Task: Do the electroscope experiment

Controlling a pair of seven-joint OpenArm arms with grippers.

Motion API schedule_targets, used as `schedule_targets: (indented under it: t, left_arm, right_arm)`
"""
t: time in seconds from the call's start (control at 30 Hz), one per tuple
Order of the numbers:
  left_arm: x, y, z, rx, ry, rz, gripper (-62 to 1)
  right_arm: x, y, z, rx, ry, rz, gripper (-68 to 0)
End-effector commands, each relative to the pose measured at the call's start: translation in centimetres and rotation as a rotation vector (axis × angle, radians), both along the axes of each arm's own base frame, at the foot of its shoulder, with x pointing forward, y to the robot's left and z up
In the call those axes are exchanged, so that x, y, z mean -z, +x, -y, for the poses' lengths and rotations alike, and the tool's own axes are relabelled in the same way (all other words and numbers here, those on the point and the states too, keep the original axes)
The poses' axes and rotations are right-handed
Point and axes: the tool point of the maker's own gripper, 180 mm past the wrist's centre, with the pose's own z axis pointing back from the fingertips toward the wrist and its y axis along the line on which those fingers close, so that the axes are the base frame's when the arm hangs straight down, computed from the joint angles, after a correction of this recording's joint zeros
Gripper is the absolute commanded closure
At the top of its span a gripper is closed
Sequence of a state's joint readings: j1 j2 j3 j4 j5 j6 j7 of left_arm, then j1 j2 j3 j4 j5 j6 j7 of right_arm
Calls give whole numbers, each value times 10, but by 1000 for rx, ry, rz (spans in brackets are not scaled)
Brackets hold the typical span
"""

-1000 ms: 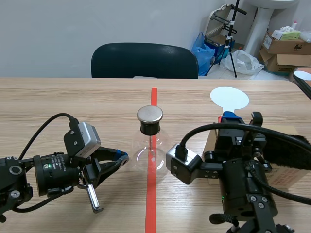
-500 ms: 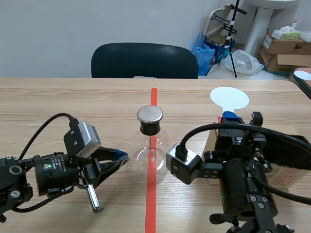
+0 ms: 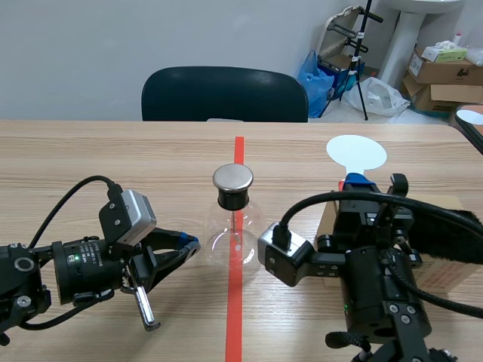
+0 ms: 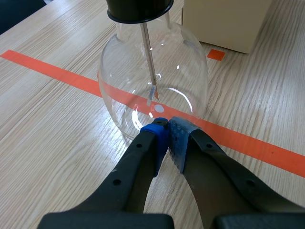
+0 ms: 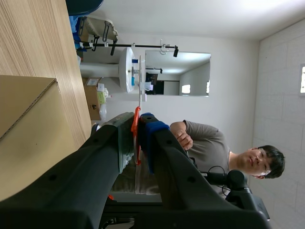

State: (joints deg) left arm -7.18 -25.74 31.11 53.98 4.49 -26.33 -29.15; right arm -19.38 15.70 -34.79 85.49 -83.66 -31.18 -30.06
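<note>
The electroscope, a round glass flask with a black stopper and a metal cap, stands on the red tape line at the table's middle. Inside it a thin rod ends in small foil leaves. My left gripper is shut on nothing, its blue pads meeting right at the flask's base on its left. My right gripper is about level, shut on the orange handle of a paddle with a white disc.
A cardboard box carrying a strip of black fur sits under the right arm. A dark chair stands behind the table's far edge. A person shows in the right wrist view, beyond the gripper.
</note>
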Motion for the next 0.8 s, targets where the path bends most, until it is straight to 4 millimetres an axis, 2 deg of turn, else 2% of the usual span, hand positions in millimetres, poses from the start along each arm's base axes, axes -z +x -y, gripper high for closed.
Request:
schedule_targets:
  t: [0.0,0.63,0.77]
  left_arm:
    - [-13,6,5,-1,-40,30,-26]
    - [-13,6,5,-1,-40,30,-26]
    - [-13,6,5,-1,-40,30,-26]
  right_arm:
    - [-10,6,1,2,6,38,-10]
    - [-10,6,1,0,6,37,-10]
    - [-10,6,-10,-61,1,35,-10]
